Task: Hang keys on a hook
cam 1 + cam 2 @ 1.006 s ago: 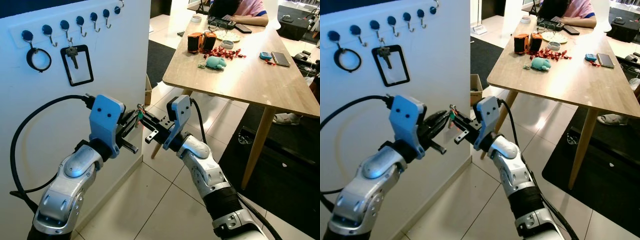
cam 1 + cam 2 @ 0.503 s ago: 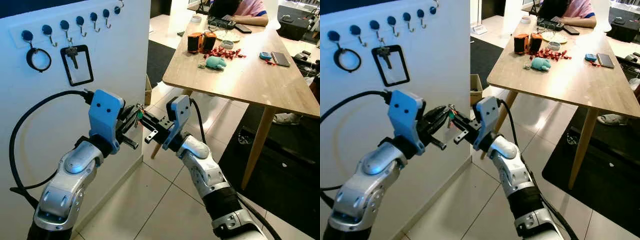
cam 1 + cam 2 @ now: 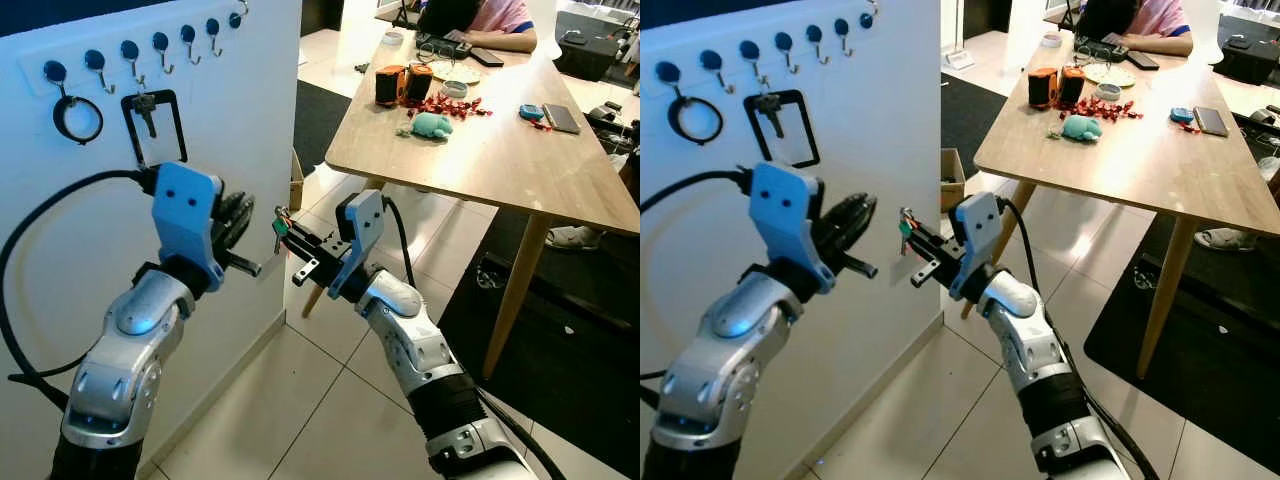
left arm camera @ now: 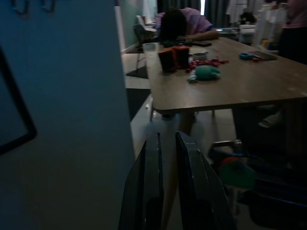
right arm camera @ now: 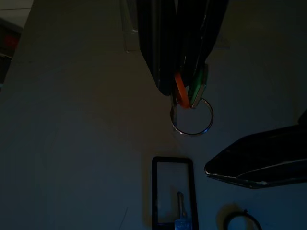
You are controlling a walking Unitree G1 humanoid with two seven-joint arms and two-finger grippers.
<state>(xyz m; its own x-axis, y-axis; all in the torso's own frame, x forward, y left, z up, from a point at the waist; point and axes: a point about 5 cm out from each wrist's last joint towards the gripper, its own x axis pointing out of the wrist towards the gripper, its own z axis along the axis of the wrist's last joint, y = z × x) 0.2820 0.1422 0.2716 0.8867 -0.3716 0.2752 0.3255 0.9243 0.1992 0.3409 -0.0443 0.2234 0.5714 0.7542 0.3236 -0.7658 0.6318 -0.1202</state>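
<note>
Black jaws of the right gripper pinch the keys by their orange and green heads. The steel ring hangs free beyond the fingertips, and the bunch's long axis follows the fingers, pointing at the white wall. The keys sit in mid-air near the wall's corner, well below the hooks.

Just beside them, apart from the keys, the left gripper has its jaws almost together, a thin gap between them in the left wrist view, holding nothing.

On the wall above, the hooks run in a row with blue round heads. One carries a black ring, the next but one a black rectangular loop with a key.

A wooden surface to the right carries two orange-black cylinders, a teal plush, red pieces, a bowl and a phone. No writing is readable. A person sits at its far end.
</note>
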